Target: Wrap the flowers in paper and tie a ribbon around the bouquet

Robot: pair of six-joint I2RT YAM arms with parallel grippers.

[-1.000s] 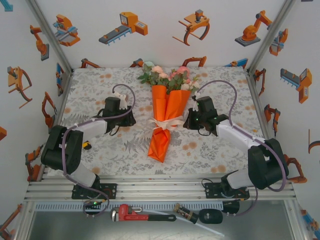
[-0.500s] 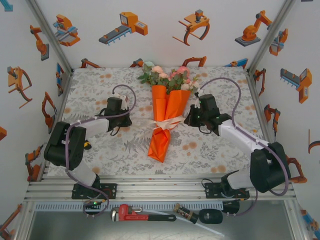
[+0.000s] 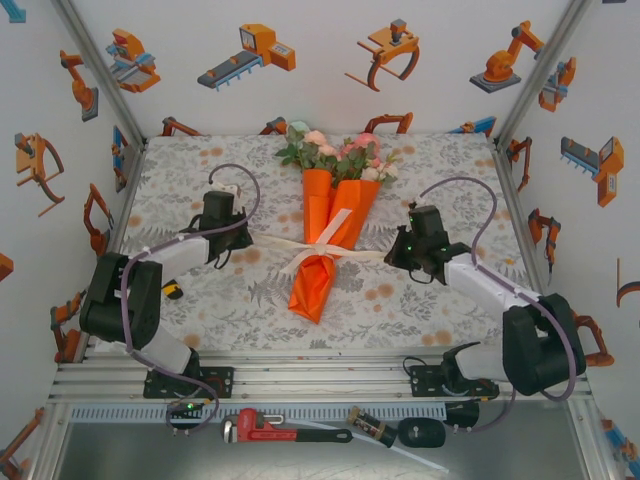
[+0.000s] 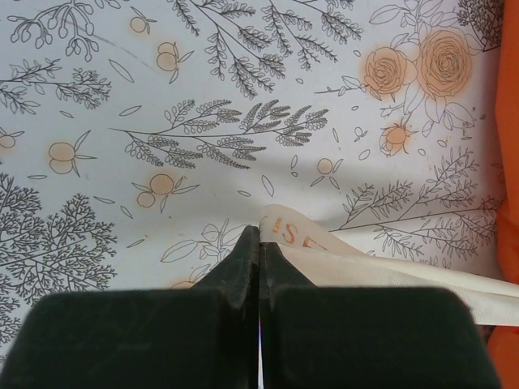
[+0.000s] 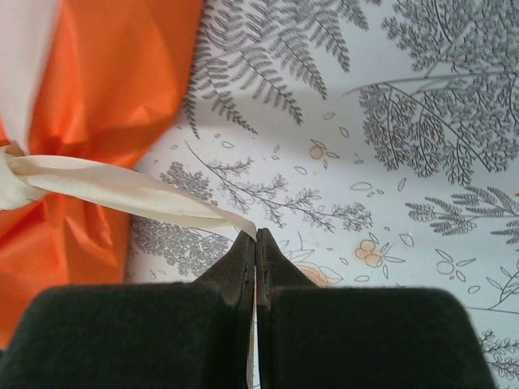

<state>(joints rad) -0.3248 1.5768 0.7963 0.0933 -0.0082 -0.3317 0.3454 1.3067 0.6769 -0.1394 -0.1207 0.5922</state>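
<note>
Orange paper bouquet (image 3: 325, 235) lying mid-frame on floral worktop (image 3: 200, 300), blooms toward top. Cream ribbon (image 3: 280, 242) knotted round its waist, stretched left and right. Left pincer (image 4: 258, 237) clenched on one end, right pincer (image 5: 255, 240) on the other.

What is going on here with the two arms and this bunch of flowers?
The flowers already sit in an orange paper cone, and this bouquet lies on the tablecloth between the arms. A cream ribbon goes around its narrow middle. The left gripper is shut on one ribbon end and the right gripper on the other, so the ribbon runs straight out to both sides. This looks like the tying step; whether the knot is finished I cannot tell.
</note>
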